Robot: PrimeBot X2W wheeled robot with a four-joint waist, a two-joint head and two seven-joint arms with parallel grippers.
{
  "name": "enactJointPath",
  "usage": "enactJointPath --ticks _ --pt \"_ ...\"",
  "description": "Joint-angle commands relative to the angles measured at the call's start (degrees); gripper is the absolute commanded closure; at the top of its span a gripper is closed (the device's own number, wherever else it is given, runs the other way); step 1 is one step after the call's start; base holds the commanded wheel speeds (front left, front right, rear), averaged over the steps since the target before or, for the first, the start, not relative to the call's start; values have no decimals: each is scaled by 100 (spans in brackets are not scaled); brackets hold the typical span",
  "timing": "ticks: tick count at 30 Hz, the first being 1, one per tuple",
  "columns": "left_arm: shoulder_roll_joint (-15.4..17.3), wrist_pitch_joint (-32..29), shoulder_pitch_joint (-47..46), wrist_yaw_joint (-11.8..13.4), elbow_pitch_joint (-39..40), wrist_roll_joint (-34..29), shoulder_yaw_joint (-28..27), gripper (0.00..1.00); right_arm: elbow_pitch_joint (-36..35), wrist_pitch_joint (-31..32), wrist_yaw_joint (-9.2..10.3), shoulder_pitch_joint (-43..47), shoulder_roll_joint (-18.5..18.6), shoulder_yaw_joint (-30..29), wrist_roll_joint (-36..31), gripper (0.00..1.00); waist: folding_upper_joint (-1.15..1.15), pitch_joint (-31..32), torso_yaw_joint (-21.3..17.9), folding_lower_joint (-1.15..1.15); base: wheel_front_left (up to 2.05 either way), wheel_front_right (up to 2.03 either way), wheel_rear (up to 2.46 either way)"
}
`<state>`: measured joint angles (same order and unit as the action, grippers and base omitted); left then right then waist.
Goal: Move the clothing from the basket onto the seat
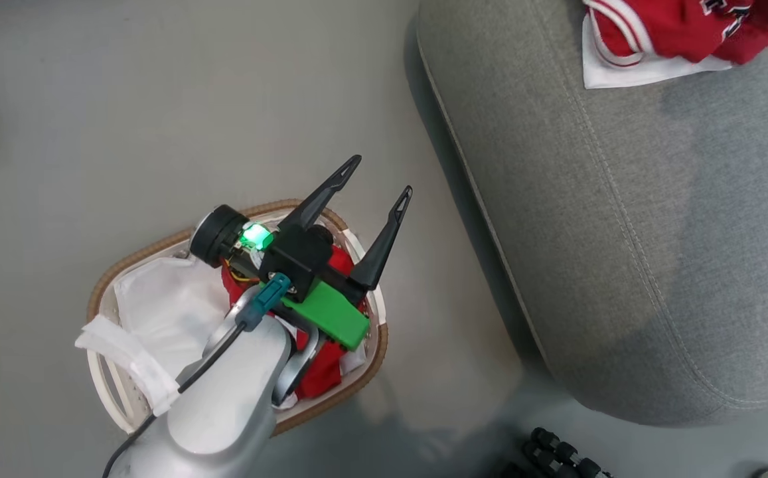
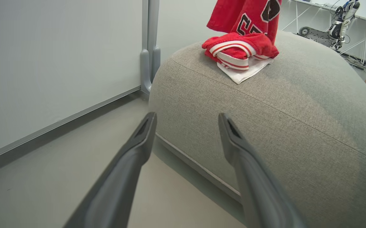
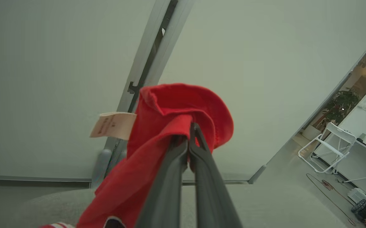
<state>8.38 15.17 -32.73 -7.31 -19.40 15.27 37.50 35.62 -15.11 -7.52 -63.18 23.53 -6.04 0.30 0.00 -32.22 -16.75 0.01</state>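
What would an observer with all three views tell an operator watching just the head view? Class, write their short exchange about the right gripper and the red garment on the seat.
Operator: Is my other arm holding anything?
Observer: Yes. In the right wrist view, the right gripper is shut on a fold of the red garment.
Operator: Is it lying flat yet?
Observer: No. In the left wrist view its top hangs upright above the seat, with the striped end bunched on the cushion.
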Motion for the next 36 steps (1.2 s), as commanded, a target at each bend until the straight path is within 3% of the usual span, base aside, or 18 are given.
enactJointPath --ticks 1,12,13,14,15,16,23,36 --pt "72 -3 -107 -29 5 -35 -20 0 66 -7 6 165 -74 -71 -75 100 0 -404 -18 -1 0 0 0" --pt "96 -3 -91 -30 11 -75 -127 0 264 -8 6 1257 -664 -267 -45 100 0 -570 38 -1 0 0 0" --pt "92 -3 -91 -30 7 -74 -142 0 237 -8 6 1319 -709 -308 -38 96 0 -563 44 -1 0 0 0" --pt "85 -3 -87 -30 3 -70 -147 0 230 -8 6 1378 -744 -341 -30 76 0 -553 48 -1 0 0 0" --pt "77 -3 -75 -30 -2 -66 -160 0 213 -8 6 1455 -778 -363 -24 30 0 -532 51 -1 0 0 0" --pt "71 -3 -60 -30 -8 -59 -172 0 213 -7 6 1507 -795 -394 -14 0 0 -512 52 -1 0 0 0" --pt "-4 -3 126 -30 36 -1 -328 0 -86 -8 6 1977 -917 -518 -101 0 0 -221 95 -1 0 0 0" --pt "-283 -3 616 -29 123 93 -905 0 -711 -8 6 2797 -962 -194 -86 0 0 864 453 -1 0 0 0"
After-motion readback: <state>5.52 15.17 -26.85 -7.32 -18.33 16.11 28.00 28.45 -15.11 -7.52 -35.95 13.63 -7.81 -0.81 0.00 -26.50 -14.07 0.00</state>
